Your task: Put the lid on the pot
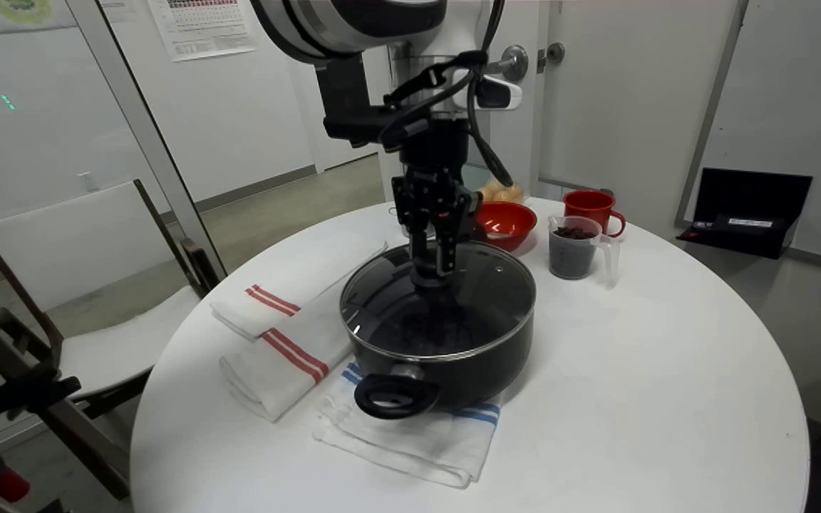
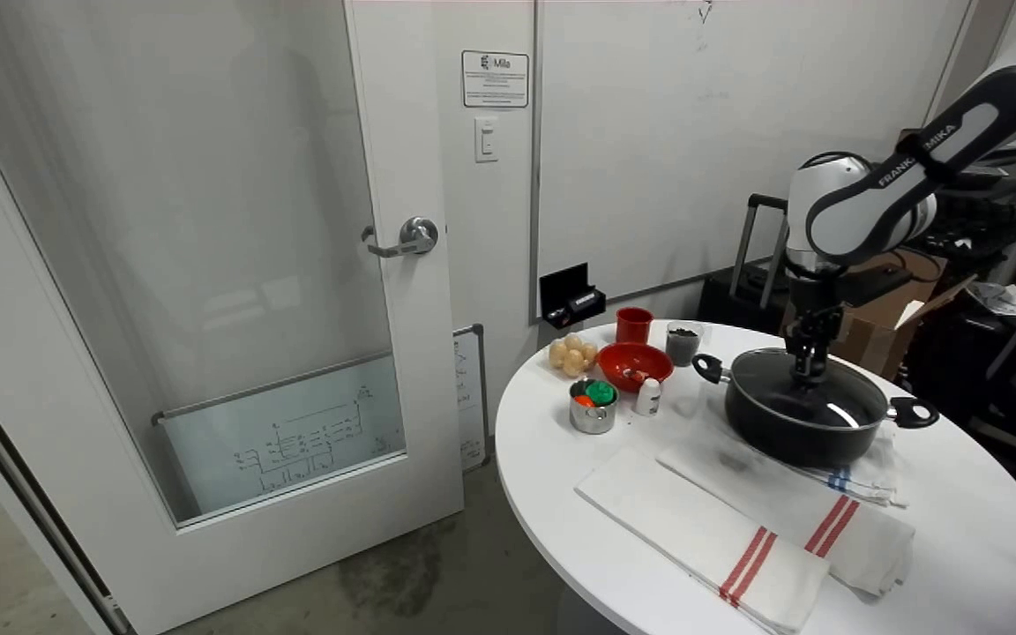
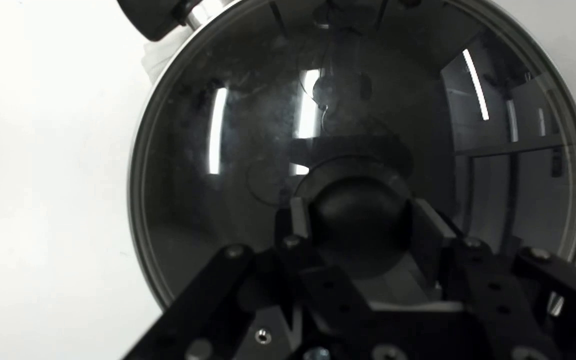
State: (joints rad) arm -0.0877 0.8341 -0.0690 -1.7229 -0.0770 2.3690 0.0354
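Seemingly the main part of my job is done: the round glass lid (image 1: pixel 446 320) lies on the wide black pot (image 1: pixel 482 374), and in both exterior views its metal rim (image 1: pixel 446 358) follows the pot's edge, level and with no gap that I can make out. A short stretch at the back is hidden behind my gripper (image 3: pixel 363 212), so I can't vouch for all of it.

In the wrist view my two pads (image 3: pixel 300 218) stand on either side of the lid's dark knob (image 3: pixel 360 195); they look pressed against it, so I judge that I have it clamped.

The pot stands on the white table (image 1: pixel 667 399), a blue-striped towel (image 1: pixel 410 442) showing from under it.

What is left, as I judge it, is to part my fingers, let the knob go and rise straight up. If a pad drags on the knob, the lid could lift or slip off-centre, so I'd spread wide before going up. Neither the release nor the retreat is done yet.
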